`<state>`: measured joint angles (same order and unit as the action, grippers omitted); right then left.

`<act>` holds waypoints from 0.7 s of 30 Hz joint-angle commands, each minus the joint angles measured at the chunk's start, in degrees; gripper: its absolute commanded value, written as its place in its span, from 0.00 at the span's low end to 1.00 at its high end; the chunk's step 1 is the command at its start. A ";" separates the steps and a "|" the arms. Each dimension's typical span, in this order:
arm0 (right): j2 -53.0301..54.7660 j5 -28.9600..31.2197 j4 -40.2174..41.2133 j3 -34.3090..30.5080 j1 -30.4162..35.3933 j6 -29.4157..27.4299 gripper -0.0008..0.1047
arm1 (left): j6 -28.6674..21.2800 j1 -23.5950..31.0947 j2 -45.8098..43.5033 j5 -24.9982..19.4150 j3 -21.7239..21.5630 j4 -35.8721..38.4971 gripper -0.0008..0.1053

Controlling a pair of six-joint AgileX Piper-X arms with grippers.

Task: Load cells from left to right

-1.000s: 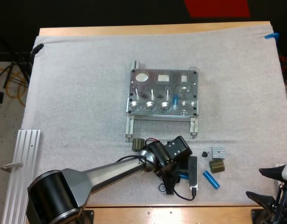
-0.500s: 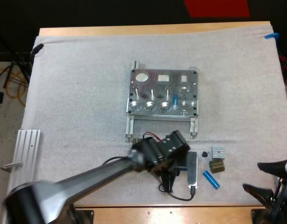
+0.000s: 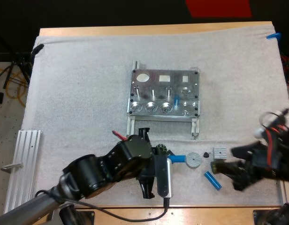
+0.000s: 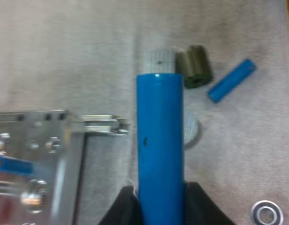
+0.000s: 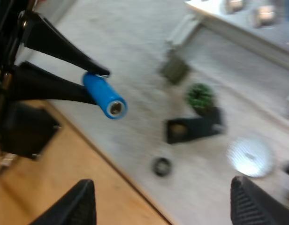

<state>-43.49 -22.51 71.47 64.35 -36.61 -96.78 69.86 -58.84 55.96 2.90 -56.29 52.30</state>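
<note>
Left gripper [image 4: 159, 194] clamps blue cylinder [image 4: 159, 136]; right wrist view reveals hollow end.

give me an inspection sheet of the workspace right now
surface: white mat on wooden table
job's things: metal fixture mid-mat, one blue cell standing in it; loose blue cylinder lying on the mat
clutter: grey disc, ribbed block, olive part, metal ring; aluminium rail at the mat's left
hands: left hand shut on held blue cylinder; right hand open
cables: orange cable on the floor, left
surroundings: black stand legs beside it
</note>
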 commanded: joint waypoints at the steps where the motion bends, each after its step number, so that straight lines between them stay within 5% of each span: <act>1: -2.40 -4.85 -3.77 0.00 0.39 1.08 0.58 | 0.84 -0.33 -0.49 -1.91 -0.35 0.07 0.01; 9: -12.08 -15.85 -12.39 0.00 -0.30 3.03 0.58 | 2.29 -0.33 -0.51 -2.25 -0.35 -0.96 0.01; 17: -16.32 -14.05 -14.60 0.00 -6.81 3.16 0.58 | 2.42 -0.33 -0.51 -4.51 -0.35 -4.64 0.01; 21: -16.93 -12.42 -16.60 0.00 -8.44 4.45 0.49 | 3.60 -0.33 -0.51 -5.87 -0.35 -4.63 0.01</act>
<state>-60.19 -33.01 56.18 64.35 -44.42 -92.12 72.38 -58.84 55.62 -1.96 -56.29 50.08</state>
